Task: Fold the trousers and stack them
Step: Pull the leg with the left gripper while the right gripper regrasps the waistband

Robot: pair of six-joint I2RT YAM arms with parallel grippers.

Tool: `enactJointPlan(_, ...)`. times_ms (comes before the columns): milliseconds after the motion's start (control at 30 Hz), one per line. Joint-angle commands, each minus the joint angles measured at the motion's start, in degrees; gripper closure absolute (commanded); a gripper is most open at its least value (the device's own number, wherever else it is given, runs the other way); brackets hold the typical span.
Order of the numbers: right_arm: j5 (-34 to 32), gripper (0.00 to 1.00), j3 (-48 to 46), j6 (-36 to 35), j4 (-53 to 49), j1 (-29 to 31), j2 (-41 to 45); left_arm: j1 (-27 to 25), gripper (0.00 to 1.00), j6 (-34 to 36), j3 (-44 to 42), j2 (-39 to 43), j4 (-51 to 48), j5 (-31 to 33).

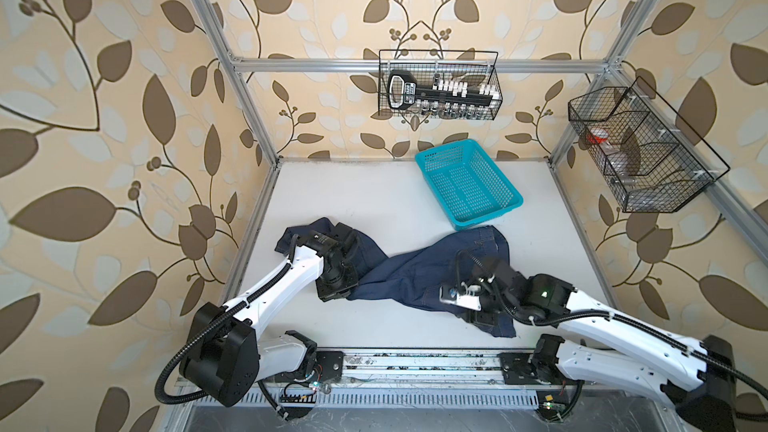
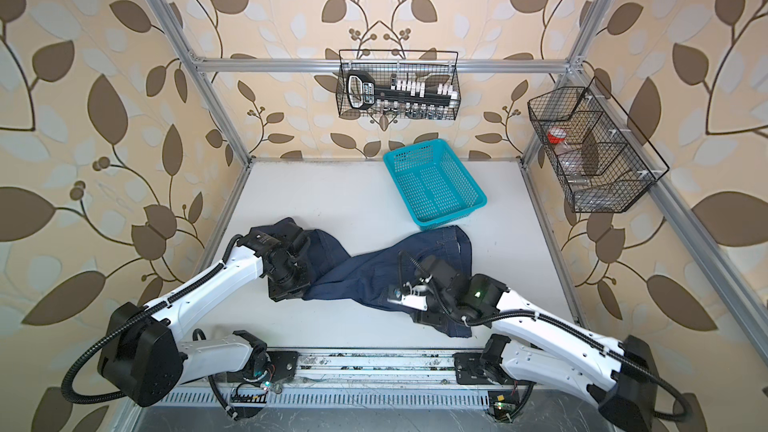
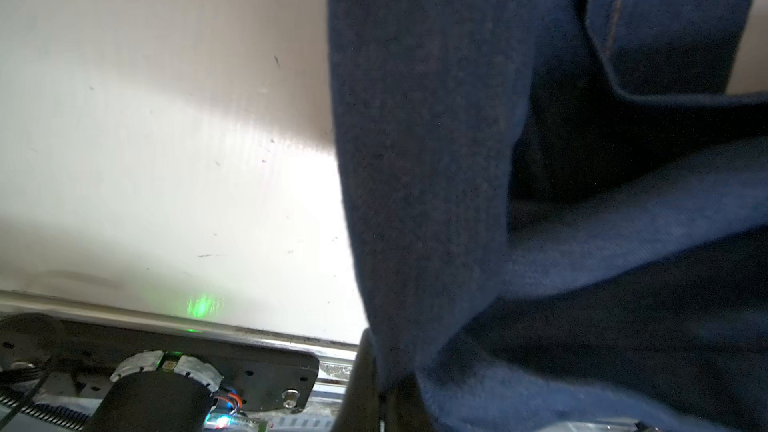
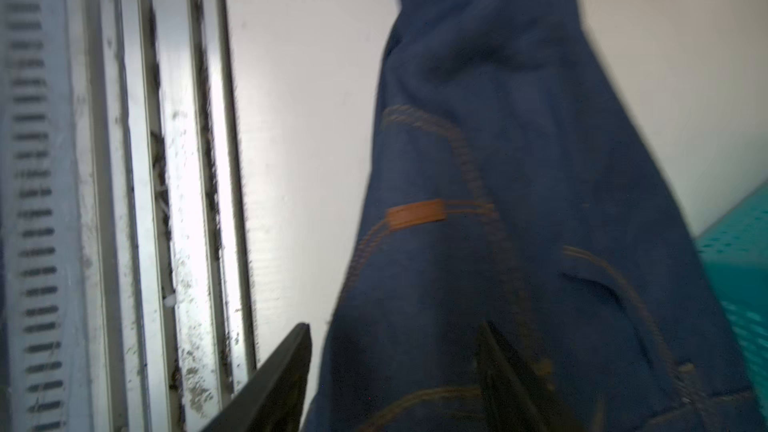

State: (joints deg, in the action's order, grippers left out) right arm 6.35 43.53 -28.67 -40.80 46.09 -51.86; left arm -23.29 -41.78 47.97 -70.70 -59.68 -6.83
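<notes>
along the near edge of the table (image 1: 353, 201) runs a metal rail (image 1: 415, 361) with both arm bases on it. just behind it the right gripper (image 4: 395, 326) sits low over the near end of the trousers (image 1: 407, 272). in the right wrist view its jaws stand wide apart, with a strip of bare table showing between one finger (image 4: 270, 380) and the cloth, so nothing is clamped. a small tan patch (image 4: 415, 214) and orange stitching show on the denim there. to the left, the left gripper (image 3: 380, 388) is closed tight on a fold of the trousers. the trousers lie rumpled across the middle of the table, one end by the left edge and the other just beside the blue-green basket (image 1: 486, 216); whether they touch i cannot tell. beyond, a back wire rack (image 1: 440, 85) hangs on the frame bar, and a side wire rack (image 1: 640, 151) hangs on the right.
</notes>
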Motion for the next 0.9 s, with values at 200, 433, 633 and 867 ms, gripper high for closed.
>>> enactJointPlan(200,5.3,0.34,4.0,14.6,10.6,-27.8,-4.4,0.5,1.0,-0.1,-3.4,0.9,0.2,5.2)
enactJointPlan(433,6.3,0.35,0.2,38.5,17.2,-40.1,-11.6,1.1,1.0,-0.2,-2.4,0.4,0.7,5.0)
enactJointPlan(633,9.2,0.36,0.2,41.3,24.2,-44.1,-20.9,1.8,1.0,0.1,-2.8,-0.8,2.6,4.4)
enactJointPlan(867,16.7,0.38,1.0,43.0,29.7,-44.9,-31.5,2.0,1.0,-0.1,-2.4,-1.9,3.8,4.2)
